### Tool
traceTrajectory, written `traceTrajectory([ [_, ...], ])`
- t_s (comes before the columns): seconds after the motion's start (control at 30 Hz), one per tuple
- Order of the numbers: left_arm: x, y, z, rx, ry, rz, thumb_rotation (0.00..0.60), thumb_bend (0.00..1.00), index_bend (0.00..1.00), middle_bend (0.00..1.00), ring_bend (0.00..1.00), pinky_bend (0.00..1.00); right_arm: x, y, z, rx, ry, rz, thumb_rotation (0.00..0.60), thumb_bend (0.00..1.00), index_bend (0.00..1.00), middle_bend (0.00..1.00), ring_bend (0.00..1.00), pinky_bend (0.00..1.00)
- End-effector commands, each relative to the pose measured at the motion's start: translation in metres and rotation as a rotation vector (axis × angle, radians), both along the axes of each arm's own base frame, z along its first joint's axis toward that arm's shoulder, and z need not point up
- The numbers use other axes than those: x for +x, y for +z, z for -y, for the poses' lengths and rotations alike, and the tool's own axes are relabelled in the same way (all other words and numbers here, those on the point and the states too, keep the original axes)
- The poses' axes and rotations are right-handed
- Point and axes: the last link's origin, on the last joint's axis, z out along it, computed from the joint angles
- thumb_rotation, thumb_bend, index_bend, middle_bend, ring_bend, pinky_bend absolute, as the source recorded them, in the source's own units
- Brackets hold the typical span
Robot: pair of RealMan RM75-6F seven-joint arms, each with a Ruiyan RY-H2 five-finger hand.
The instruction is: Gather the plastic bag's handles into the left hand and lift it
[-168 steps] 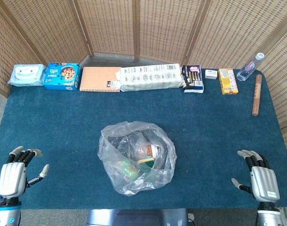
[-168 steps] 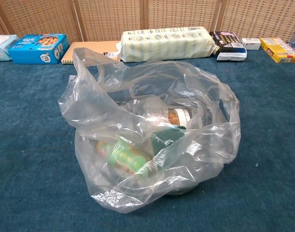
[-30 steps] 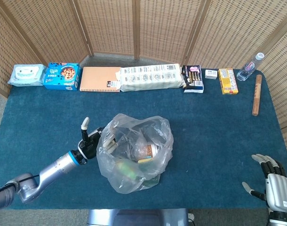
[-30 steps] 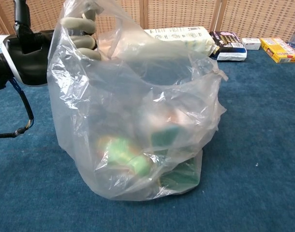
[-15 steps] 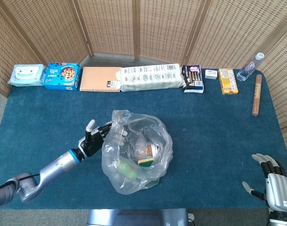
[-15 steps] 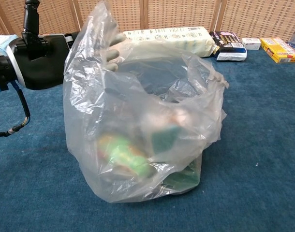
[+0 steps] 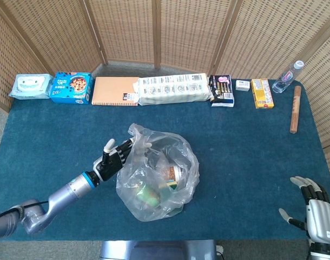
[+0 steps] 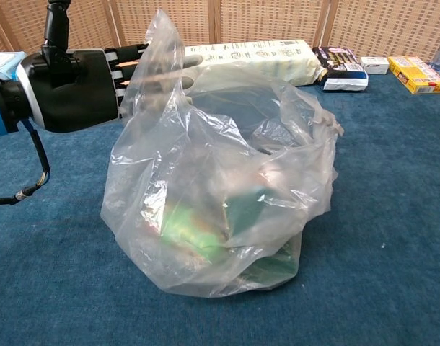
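Since a moment ago the left hand (image 7: 115,157) has pushed further into the plastic bag (image 7: 159,179) mid-bench, fingers extended through one handle (right hand (image 7: 316,214) spread, idle). The thin film could slip off before the second handle is gathered.

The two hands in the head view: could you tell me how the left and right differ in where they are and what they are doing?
The left hand reaches out over the table to the plastic bag, its fingers stretched into the raised left handle; the right hand sits back at the table's near right corner, far from the bag. The left touches the bag's film; the right touches nothing. Both show their fingers spread.
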Motion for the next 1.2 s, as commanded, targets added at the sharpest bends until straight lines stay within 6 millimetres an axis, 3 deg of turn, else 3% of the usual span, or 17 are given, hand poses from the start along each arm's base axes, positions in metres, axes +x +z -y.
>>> traceTrajectory([
  [0.03, -0.002, 0.003, 0.005, -0.005, 0.002, 0.002, 0.000, 0.09, 0.02, 0.15, 0.11, 0.18, 0.000, -0.001, 0.000, 0.000, 0.002, 0.002, 0.600, 0.17, 0.20, 0.22, 0.17, 0.11],
  [0.17, -0.005, 0.007, 0.010, 0.004, -0.020, 0.005, 0.000, 0.09, 0.01, 0.15, 0.11, 0.18, 0.001, -0.001, 0.001, 0.001, 0.005, 0.003, 0.600, 0.17, 0.20, 0.22, 0.17, 0.11],
  [0.4, -0.017, 0.012, 0.016, -0.009, -0.031, 0.036, 0.000, 0.09, 0.28, 0.20, 0.15, 0.18, 0.002, -0.002, 0.002, 0.002, 0.008, 0.004, 0.600, 0.17, 0.20, 0.22, 0.17, 0.11],
  [0.5, -0.025, 0.015, 0.017, -0.005, -0.007, 0.036, 0.000, 0.09, 0.33, 0.21, 0.15, 0.19, 0.003, -0.002, 0.003, 0.005, 0.014, 0.004, 0.600, 0.17, 0.20, 0.22, 0.17, 0.11],
  [0.57, -0.029, 0.016, 0.018, 0.001, 0.001, 0.025, 0.000, 0.09, 0.33, 0.22, 0.15, 0.19, 0.004, -0.002, 0.004, 0.006, 0.016, 0.004, 0.600, 0.17, 0.20, 0.22, 0.17, 0.11],
  [0.77, -0.035, 0.020, 0.022, 0.021, -0.024, -0.016, 0.000, 0.09, 0.16, 0.22, 0.15, 0.19, 0.005, -0.004, 0.004, 0.010, 0.021, 0.004, 0.600, 0.17, 0.20, 0.22, 0.17, 0.11],
  [0.97, -0.040, 0.032, 0.027, 0.105, 0.013, -0.033, 0.000, 0.09, 0.29, 0.22, 0.15, 0.20, 0.005, -0.004, 0.006, 0.011, 0.019, 0.004, 0.600, 0.17, 0.20, 0.22, 0.17, 0.11],
  [1.2, -0.043, 0.039, 0.042, 0.121, 0.083, -0.028, 0.000, 0.09, 0.30, 0.22, 0.15, 0.20, 0.005, -0.006, 0.008, 0.018, 0.015, 0.006, 0.600, 0.17, 0.20, 0.22, 0.17, 0.11],
])
